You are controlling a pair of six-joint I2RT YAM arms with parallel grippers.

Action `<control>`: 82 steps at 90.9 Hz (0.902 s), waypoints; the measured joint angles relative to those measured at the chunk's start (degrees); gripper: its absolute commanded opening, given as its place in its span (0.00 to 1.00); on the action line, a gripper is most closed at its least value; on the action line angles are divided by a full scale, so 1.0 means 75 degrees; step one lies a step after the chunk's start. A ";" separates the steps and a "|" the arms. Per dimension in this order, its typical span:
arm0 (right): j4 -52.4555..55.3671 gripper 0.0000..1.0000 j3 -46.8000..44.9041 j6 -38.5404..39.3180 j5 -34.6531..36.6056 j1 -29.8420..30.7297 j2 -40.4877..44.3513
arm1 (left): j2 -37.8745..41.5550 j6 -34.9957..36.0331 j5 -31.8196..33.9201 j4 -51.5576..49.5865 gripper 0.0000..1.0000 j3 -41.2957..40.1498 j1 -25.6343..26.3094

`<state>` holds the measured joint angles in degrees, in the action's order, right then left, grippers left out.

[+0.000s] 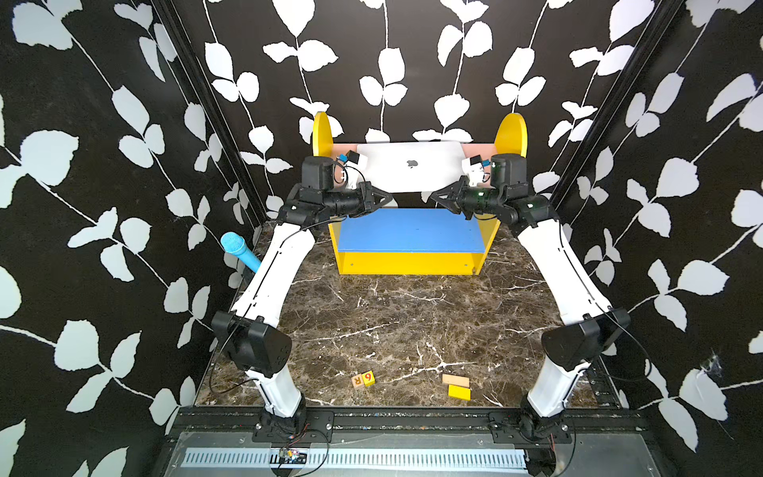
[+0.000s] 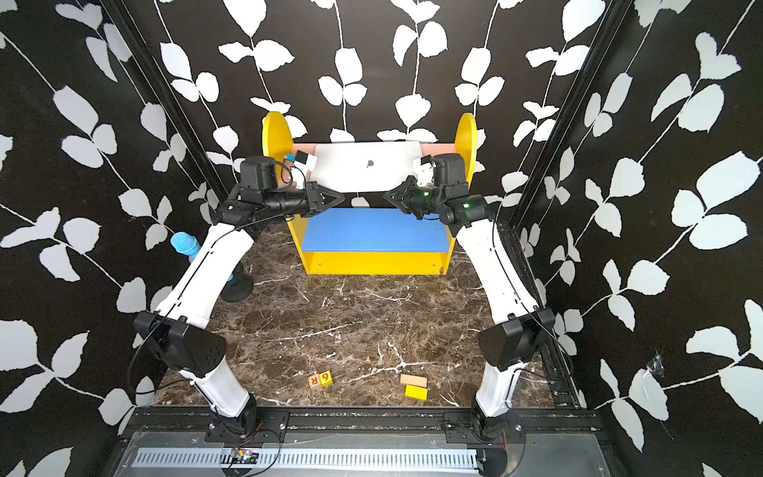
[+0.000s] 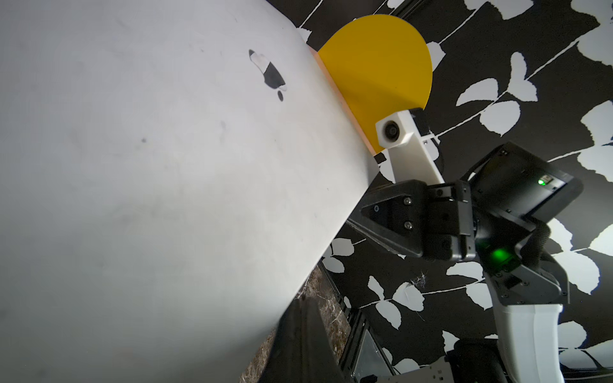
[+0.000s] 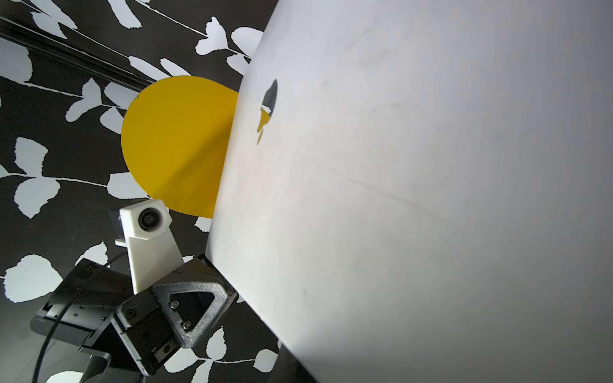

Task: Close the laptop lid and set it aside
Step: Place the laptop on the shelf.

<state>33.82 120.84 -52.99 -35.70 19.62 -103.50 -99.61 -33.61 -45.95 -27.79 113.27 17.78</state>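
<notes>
Lid (image 1: 408, 165) looks shut already, so this is the set-aside step. The left jaws are shut beside the laptop (image 2: 367, 165)'s front left corner and the right jaws beside its front right corner, and it rests on the yellow shelf unit (image 1: 406, 262) at the desk (image 1: 392, 330)'s back edge. Next move probably needs both arms travelling together so it doesn't twist. Count: one blue mic (image 1: 237, 245), one laptop, two letter cubes (image 1: 363, 379), two flat blocks (image 1: 458, 391).

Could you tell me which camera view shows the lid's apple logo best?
The left wrist view: the apple logo appears largest there, though slanted and partly glared. The right wrist view shows the logo slanted too, with a yellow reflection. Both top views show the logo whole but tiny.
</notes>
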 measured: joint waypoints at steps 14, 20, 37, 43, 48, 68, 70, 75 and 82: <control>-0.0003 0.06 0.0096 0.0044 0.0009 0.0000 -0.0044 | -0.0221 0.0032 -0.0006 -0.0210 0.01 0.0344 -0.0099; -0.0009 0.06 0.0149 0.0067 0.0012 0.0000 -0.0070 | -0.0335 0.0032 -0.0009 -0.0318 0.01 0.0498 -0.0140; -0.0012 0.06 0.0309 0.0093 0.0017 -0.0003 -0.0157 | -0.0656 0.0032 -0.0017 -0.0545 0.01 0.0933 -0.0204; -0.0012 0.06 0.0353 0.0096 0.0023 0.0000 -0.0184 | -0.0764 0.0032 -0.0020 -0.0641 0.01 0.1096 -0.0213; -0.0012 0.06 0.0376 0.0099 0.0032 0.0000 -0.0204 | -0.0860 0.0032 -0.0020 -0.0723 0.01 0.1241 -0.0221; 0.0009 0.06 0.0530 0.0099 0.0041 -0.0003 -0.0294 | -0.1139 0.0026 -0.0047 -0.0871 0.01 0.1641 -0.0294; 0.0012 0.06 0.0542 0.0099 0.0041 -0.0003 -0.0303 | -0.1148 0.0026 -0.0047 -0.0880 0.01 0.1661 -0.0297; 0.0061 0.06 0.0595 0.0102 0.0041 -0.0009 -0.0323 | -0.1174 0.0023 -0.0070 -0.0903 0.01 0.1708 -0.0306; 0.0125 0.06 0.0688 0.0105 0.0038 -0.0023 -0.0364 | -0.1204 0.0006 -0.0079 -0.0927 0.01 0.1792 -0.0306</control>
<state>34.76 125.99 -52.21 -35.42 19.44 -106.24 -108.64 -33.56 -46.54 -34.74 126.72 15.49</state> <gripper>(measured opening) 0.061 0.049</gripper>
